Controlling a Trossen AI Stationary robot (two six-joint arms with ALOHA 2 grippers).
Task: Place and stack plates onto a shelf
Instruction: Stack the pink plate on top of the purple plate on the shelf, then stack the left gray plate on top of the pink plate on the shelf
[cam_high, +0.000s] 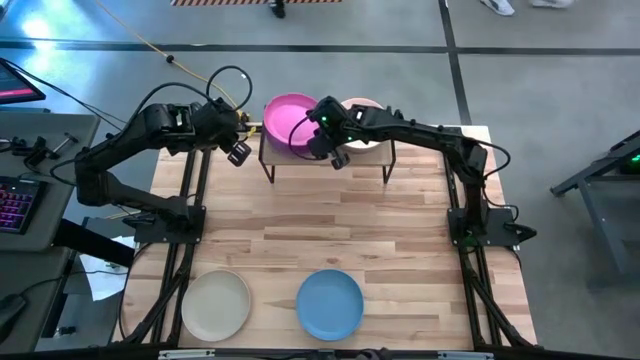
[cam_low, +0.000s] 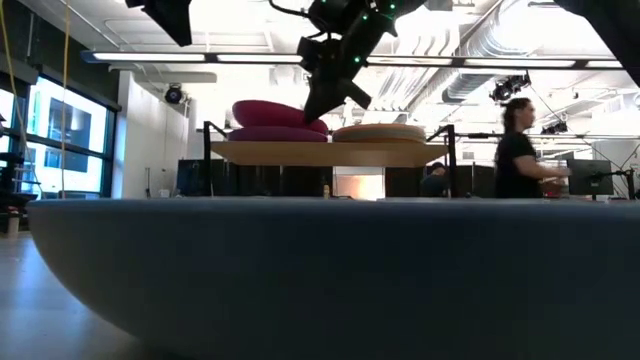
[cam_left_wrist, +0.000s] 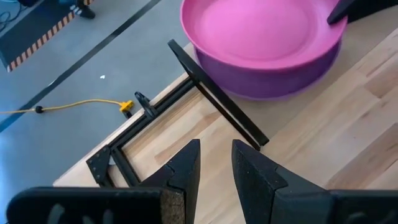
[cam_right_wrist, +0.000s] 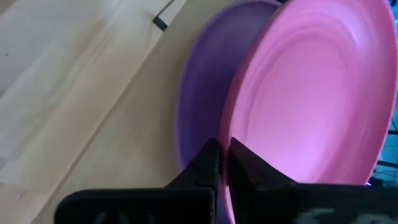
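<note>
Counting plates, shelf and grippers

We count one magenta plate (cam_high: 289, 117), one purple plate (cam_left_wrist: 273, 84), one pale pink plate (cam_high: 362, 106), one beige plate (cam_high: 215, 304), one blue plate (cam_high: 330, 303), one shelf (cam_high: 365, 152), and two grippers: left gripper (cam_high: 238, 153), right gripper (cam_high: 335, 158).

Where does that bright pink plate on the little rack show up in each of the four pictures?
High view: magenta plate at top centre, on the shelf.
Low view: upper middle, tilted atop the purple plate.
Left wrist view: top right.
Right wrist view: fills the right half, its rim pinched by the right gripper.
Shared landmark: the purple plate under it.
</note>
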